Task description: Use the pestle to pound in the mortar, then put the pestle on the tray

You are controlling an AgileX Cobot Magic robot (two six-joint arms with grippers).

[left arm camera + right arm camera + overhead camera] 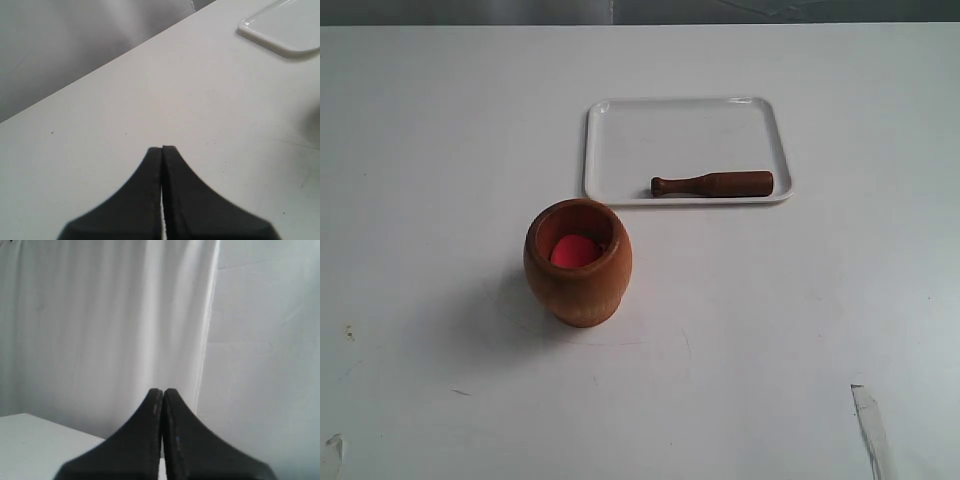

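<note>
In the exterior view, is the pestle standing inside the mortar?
No, the pestle lies flat on the white tray, and the mortar holds only a red ball.

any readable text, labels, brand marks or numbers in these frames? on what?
None readable in any view. The mortar, pestle, tray and table carry no lettering. The left gripper and right gripper are plain black and unmarked.

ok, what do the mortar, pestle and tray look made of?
Mortar: wood, going by the reddish-brown colour; smooth, low-sheen finish.
Pestle: darker wood, turned shape with a knob end.
Tray: glossy white, probably plastic; glazed ceramic can't be ruled out.
</note>
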